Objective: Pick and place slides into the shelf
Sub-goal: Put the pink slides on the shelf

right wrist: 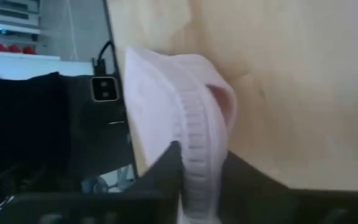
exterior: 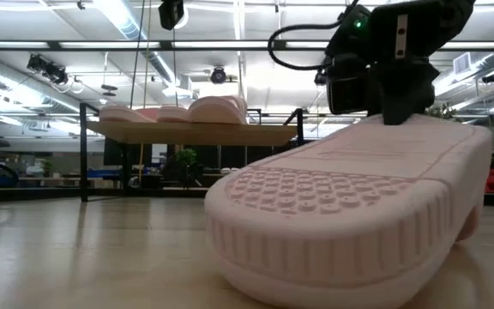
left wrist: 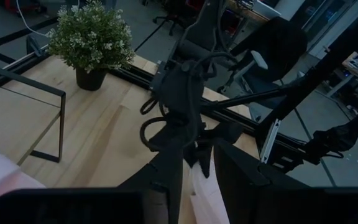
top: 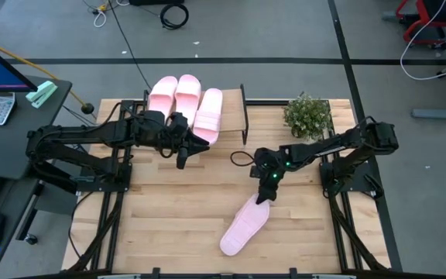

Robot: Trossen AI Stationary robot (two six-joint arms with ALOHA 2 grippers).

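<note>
Right gripper [top: 265, 195] down on the toe end of the fourth slide [top: 245, 225], which lies upside down, ribbed sole up, on the table [top: 161, 217] toward the near edge. Right wrist view shows both fingers clamped across the sole's edge, foam between them: grasping the slide. Low view agrees: the gripper sits atop the raised far end of the slide, heel toward the low camera.

Left gripper [top: 183, 159] hangs just in front of the shelf [top: 242, 116], fingers close together with nothing in them that I can make out; the left wrist view is dark, so treat that as likely rather than sure.

Three slides [top: 186, 105] already lie side by side on the shelf plank, with bare plank to their right, toward the black end frame.

Step in hand, as I judge it: lift and carry the last slide. Grip is at one end only, so the foam will droop and may swing; lift straight up first, travel slowly, clear the shelf's frame rail, and set down in the free slot without nudging the neighbouring slide. It should also pass clear of the waiting left arm.

Surface: pale wood planks, smooth. Potted plant [top: 308, 116] at the far right corner. Room: grey floor with cables, desk with a monitor on the left, ceiling strip lights.
</note>
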